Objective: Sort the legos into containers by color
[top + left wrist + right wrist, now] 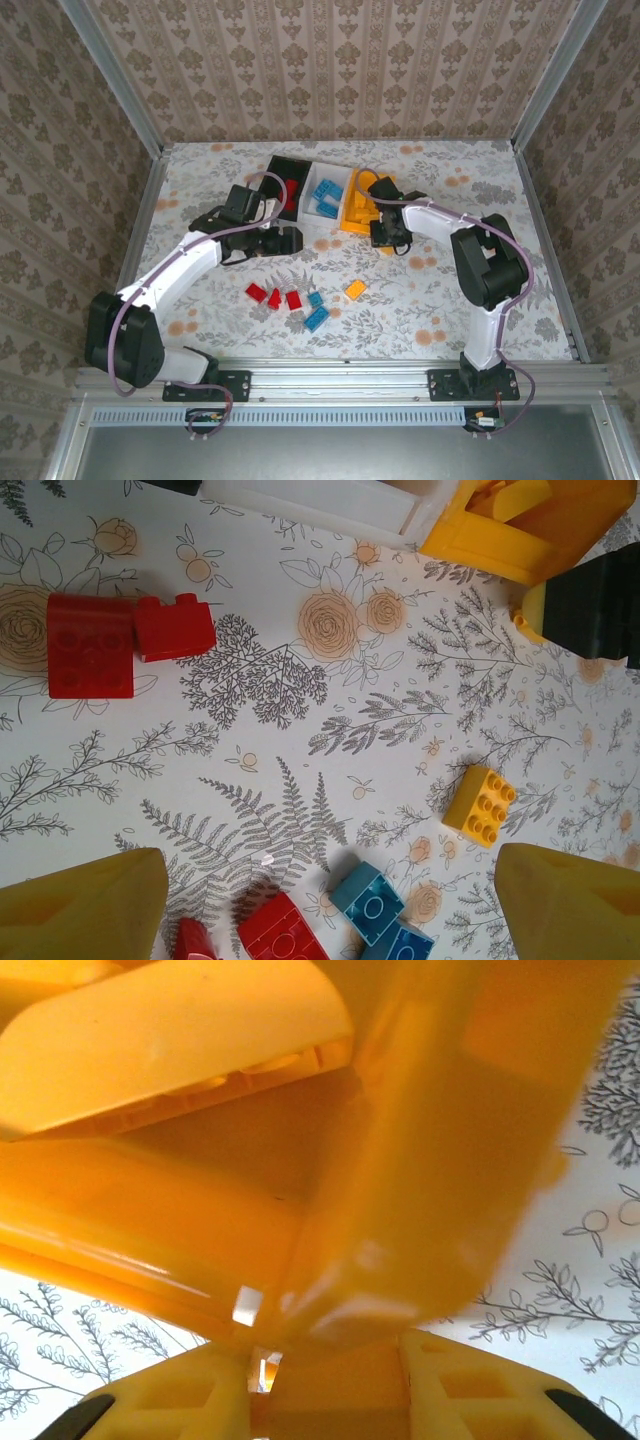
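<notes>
Three joined containers stand at the back: black (pixel 285 163) with red legos, white (pixel 322 172) with blue ones, orange (pixel 350 222) piled with orange ones. Loose legos lie in front: red (pixel 257 292), blue (pixel 317 319) and one orange (pixel 355 290). My left gripper (pixel 277 243) hovers open above the table with nothing between its fingers; below it I see red legos (pixel 90 645), an orange one (pixel 480 802) and blue ones (pixel 367 900). My right gripper (pixel 385 235) is at the orange bin's near corner, its fingers (pixel 170 1405) closed in on an orange lego (pixel 330 1390).
The arms' bases sit on a metal rail (pixel 340 375) at the near edge. Patterned walls with metal posts enclose the table on three sides. My right gripper's black body (pixel 590 610) stands just right of the orange bin (pixel 500 550).
</notes>
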Motion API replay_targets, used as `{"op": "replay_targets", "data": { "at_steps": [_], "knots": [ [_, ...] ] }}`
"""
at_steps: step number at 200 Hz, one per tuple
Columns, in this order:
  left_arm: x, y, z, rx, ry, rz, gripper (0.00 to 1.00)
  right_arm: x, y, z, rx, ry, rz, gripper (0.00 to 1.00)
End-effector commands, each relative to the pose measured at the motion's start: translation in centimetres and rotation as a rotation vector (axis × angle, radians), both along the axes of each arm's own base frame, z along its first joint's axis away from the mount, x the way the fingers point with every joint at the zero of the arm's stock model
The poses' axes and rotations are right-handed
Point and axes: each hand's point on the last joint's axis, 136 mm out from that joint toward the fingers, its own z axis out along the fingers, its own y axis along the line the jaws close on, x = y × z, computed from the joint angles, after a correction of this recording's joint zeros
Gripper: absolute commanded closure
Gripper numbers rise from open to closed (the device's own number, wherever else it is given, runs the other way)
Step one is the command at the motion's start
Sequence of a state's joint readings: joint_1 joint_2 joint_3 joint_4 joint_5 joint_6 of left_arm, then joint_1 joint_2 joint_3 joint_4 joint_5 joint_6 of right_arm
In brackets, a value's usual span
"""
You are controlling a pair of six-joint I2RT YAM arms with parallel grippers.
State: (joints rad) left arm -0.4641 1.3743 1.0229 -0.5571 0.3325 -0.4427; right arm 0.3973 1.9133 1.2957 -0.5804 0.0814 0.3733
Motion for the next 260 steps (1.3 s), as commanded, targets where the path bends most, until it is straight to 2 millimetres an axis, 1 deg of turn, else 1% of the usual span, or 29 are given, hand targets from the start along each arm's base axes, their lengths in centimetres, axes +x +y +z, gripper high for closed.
{"op": "replay_targets", "data": {
  "at_steps": [1, 25, 42, 60, 71, 80, 103, 119, 138, 164, 180, 196, 208, 225, 244, 260],
  "knots": [
    [0.3, -0.6, 1.1, -0.036, -0.021, -0.002, 0.14, -1.6, -1.4, 2.5, -0.016, -0.021, -0.045, 0.66],
    [0.2, -0.8, 0.7, -0.041, -0.013, -0.005, 0.13, -2.0, -1.1, 6.4, 0.047, -0.092, -0.052, 0.66],
    [0.0, -1.2, 0.4, -0.041, -0.008, -0.017, 0.13, -1.2, -0.5, 9.8, 0.092, -0.159, -0.045, 0.65],
    [-0.3, -1.7, 0.2, -0.036, -0.005, -0.034, 0.13, 0.7, 0.7, 13.2, 0.141, -0.242, -0.019, 0.65],
    [-0.7, -2.1, 0.0, -0.031, -0.002, -0.051, 0.12, 2.2, 1.4, 14.5, 0.158, -0.277, -0.007, 0.65],
    [-1.0, -2.4, -0.1, -0.024, 0.000, -0.065, 0.12, 3.5, 2.0, 15.2, 0.160, -0.296, 0.006, 0.65],
    [-2.1, -3.0, -0.5, -0.008, 0.008, -0.097, 0.11, 7.2, 3.1, 15.2, 0.131, -0.310, 0.037, 0.65],
    [-2.9, -3.2, -0.8, 0.001, 0.014, -0.111, 0.11, 9.5, 3.6, 14.3, 0.107, -0.309, 0.050, 0.65],
    [-3.7, -3.2, -1.2, 0.009, 0.026, -0.121, 0.10, 11.7, 3.6, 12.4, 0.062, -0.284, 0.045, 0.65],
    [-4.3, -2.7, -1.7, 0.020, 0.035, -0.117, 0.10, 13.3, 3.1, 9.8, 0.021, -0.246, 0.014, 0.65],
    [-4.3, -2.4, -1.7, 0.030, 0.030, -0.110, 0.09, 13.7, 3.0, 8.6, 0.018, -0.227, -0.007, 0.64],
    [-4.1, -2.0, -1.9, 0.053, 0.031, -0.091, 0.09, 13.8, 2.9, 7.8, 0.024, -0.211, -0.025, 0.60],
    [-4.0, -1.8, -1.9, 0.061, 0.028, -0.082, 0.09, 13.9, 2.9, 7.7, 0.030, -0.207, -0.030, 0.56],
    [-3.8, -1.5, -2.0, 0.079, 0.023, -0.073, 0.09, 13.8, 3.1, 8.6, 0.046, -0.216, -0.028, 0.49],
    [-3.5, -1.5, -1.7, 0.076, -0.016, -0.081, 0.08, 13.4, 3.1, 10.6, 0.072, -0.241, -0.023, 0.43],
    [-3.3, -1.3, -1.3, 0.058, -0.048, -0.065, 0.05, 12.4, 3.2, 12.6, 0.099, -0.259, -0.014, 0.40]
  ]
}}
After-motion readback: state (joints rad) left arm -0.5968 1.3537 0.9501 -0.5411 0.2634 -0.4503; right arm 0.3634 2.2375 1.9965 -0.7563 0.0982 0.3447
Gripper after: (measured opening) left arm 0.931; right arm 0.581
